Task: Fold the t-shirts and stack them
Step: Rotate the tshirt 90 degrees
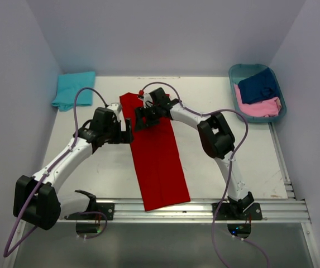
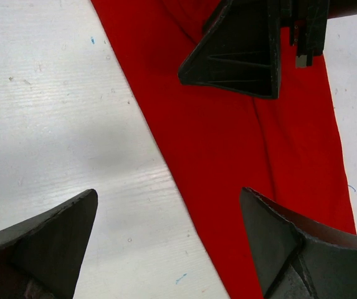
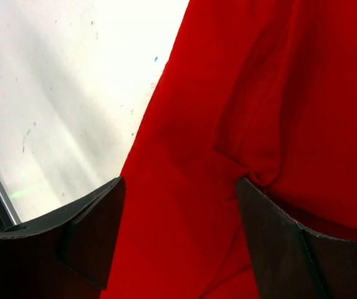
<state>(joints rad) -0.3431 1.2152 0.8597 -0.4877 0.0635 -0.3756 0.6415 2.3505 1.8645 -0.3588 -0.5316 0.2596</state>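
Top external shows the turquoise t-shirt folded at far left. The red t-shirt lies mid-table as a strip. Left gripper and right gripper gape over it. 2 more wait in the basket: navy t-shirt, pink t-shirt.

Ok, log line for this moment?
red t-shirt: long strip, mid-table | left gripper: open, straddling left edge | right gripper: open over cloth | turquoise t-shirt: folded, far-left corner | navy t-shirt, pink t-shirt: in basket

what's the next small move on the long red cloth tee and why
Probably close both grippers on its far end: the red cloth tee lies in a long strip, left gripper open astride its edge, right gripper open over it.
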